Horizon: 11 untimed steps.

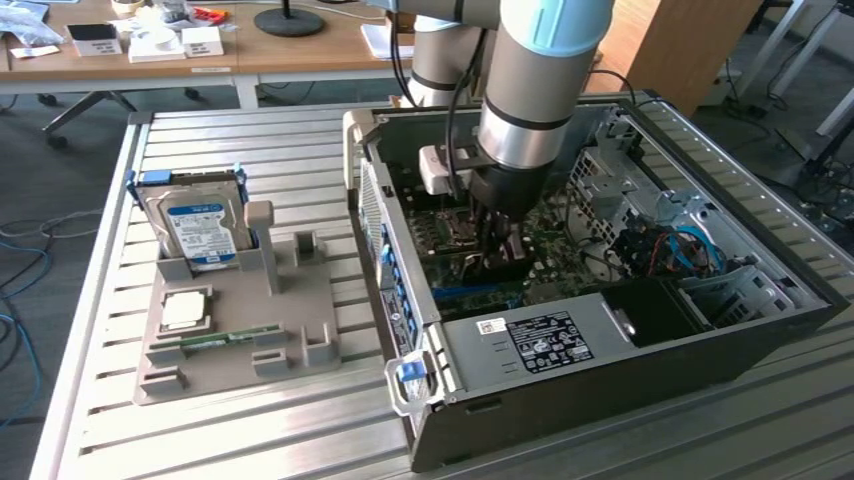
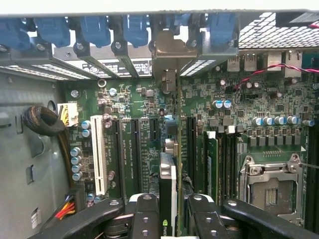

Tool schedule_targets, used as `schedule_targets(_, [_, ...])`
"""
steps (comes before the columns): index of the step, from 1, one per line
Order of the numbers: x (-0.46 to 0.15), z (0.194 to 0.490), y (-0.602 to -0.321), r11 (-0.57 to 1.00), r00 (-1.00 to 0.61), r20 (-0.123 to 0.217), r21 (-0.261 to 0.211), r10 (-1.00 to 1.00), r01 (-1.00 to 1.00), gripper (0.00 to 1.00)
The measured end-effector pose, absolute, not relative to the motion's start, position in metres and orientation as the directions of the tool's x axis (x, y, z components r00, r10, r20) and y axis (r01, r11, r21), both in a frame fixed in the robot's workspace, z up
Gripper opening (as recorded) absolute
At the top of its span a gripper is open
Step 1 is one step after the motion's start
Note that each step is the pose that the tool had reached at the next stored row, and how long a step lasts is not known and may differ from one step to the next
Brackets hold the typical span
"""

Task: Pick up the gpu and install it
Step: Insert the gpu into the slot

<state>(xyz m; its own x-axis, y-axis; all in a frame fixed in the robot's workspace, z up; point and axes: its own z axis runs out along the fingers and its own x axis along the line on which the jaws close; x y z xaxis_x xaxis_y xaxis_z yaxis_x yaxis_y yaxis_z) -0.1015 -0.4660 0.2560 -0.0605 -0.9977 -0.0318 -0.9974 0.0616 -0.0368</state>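
showing the gpu (image 2: pixel 168 179) clamped edge-on in the pincer (image 2: pixel 173 216) over the motherboard (image 2: pixel 124 99) slots inside the computer case (image 1: pixel 747 330); pickup is done, seating is judged not yet finished.

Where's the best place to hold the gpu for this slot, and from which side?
Hold the gpu by its upper edge, clamping its two flat faces, coming straight down from above. It stands on edge over the motherboard, bracket toward the back of the case, so that edge is free. The gripper holds it that way.
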Motion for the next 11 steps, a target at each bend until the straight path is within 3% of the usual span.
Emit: schedule_targets(11, [-0.1027, 0.2547, -0.4662, 0.062, -0.060, -0.043, -0.036, -0.997, -0.997, 0.27])
